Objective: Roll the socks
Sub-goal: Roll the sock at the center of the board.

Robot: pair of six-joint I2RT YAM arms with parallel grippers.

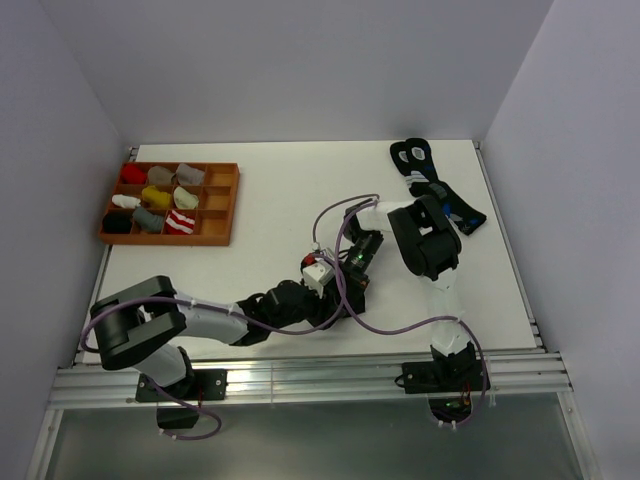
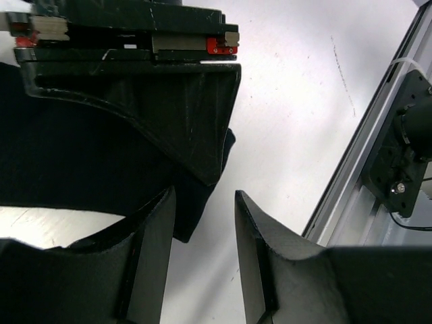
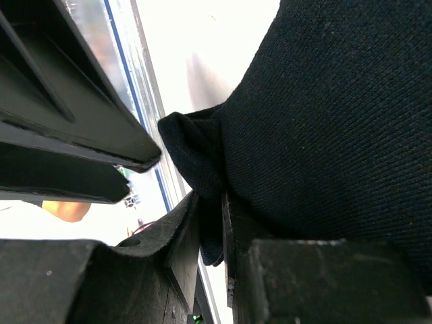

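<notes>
The orange wooden compartment tray (image 1: 217, 205) sits far left on the white table (image 1: 290, 190), dark ringed socks (image 1: 432, 190) far right. Near-centre lies the black fabric sock (image 3: 337, 121).

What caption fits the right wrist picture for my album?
The right fingers pinch a fold of the black sock.

Seen from above, my arms (image 1: 300, 305) cover the sock (image 3: 324, 135) on the bench (image 1: 270, 200). At my right wrist it runs off the top and right edges; at my left wrist, my right tool (image 3: 210, 219) hides most of it, and the left edge cuts the rest.
</notes>
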